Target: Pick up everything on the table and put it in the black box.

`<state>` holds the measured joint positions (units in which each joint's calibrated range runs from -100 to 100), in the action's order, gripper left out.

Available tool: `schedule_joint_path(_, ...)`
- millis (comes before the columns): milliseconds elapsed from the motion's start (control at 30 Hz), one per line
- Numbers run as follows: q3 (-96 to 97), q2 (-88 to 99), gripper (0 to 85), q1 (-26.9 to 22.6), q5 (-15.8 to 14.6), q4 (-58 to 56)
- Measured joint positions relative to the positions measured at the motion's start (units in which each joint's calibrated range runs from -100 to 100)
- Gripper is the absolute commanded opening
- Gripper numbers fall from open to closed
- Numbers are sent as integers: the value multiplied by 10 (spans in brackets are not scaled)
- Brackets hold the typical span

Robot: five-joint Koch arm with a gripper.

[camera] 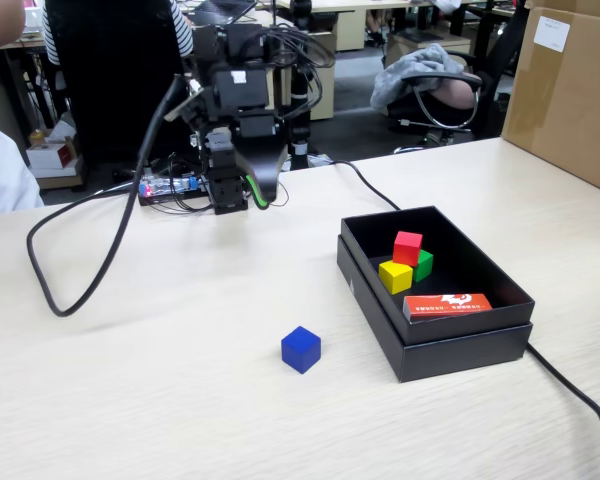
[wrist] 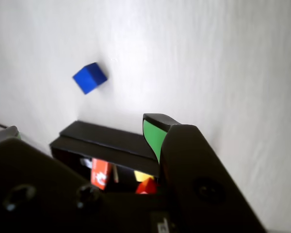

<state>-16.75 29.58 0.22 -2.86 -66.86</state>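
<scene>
In the fixed view, nearest to us, we see the blue cube point(camera: 301, 349) sitting alone on the pale wood-grain table point(camera: 180, 400), in front of the arm and well apart from it. Just to its right stands the black box point(camera: 460, 350), open at the top. Inside the box, the yellow cube point(camera: 395, 276) and the green cube point(camera: 423, 265) touch each other, and the red cube point(camera: 408, 247) rests on top of them. An orange-red packet point(camera: 447, 306) with white print leans along the near wall of the box; the print is too small for us to read. A black cable point(camera: 80, 270) loops over the table on the left.

Farther back, the gripper point(camera: 242, 203) hangs above the table with nothing in it. We cannot tell whether its jaws are spread or pressed together. A brown carton point(camera: 570, 90) stands at far right, and office chairs sit behind the table.

The wrist view adds what the fixed view does not: a green pad on one black finger point(wrist: 155, 133), the blue cube point(wrist: 89, 77) lying beyond it on the bare table point(wrist: 208, 58), and a corner of the black box point(wrist: 106, 141) with the packet point(wrist: 101, 173), yellow cube point(wrist: 142, 175) and red cube point(wrist: 146, 186) peeking out.
</scene>
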Motion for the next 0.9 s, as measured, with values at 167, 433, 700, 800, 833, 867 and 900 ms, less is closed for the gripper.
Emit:
schedule_joint_path(167,-132,-157,477,5,20,2)
schedule_joint_path(433,-412,-475,476,10,42,-32)
schedule_joint_path(700,-429,-588,476,8,51,-43)
schedule_joint_path(800,-431,-616,476,7,52,-43)
schedule_joint_path(833,-441,-628,475,6,53,-46)
schedule_joint_path(867,-449,-641,475,6,53,-46)
schedule_joint_path(900,-451,-652,475,5,53,-46)
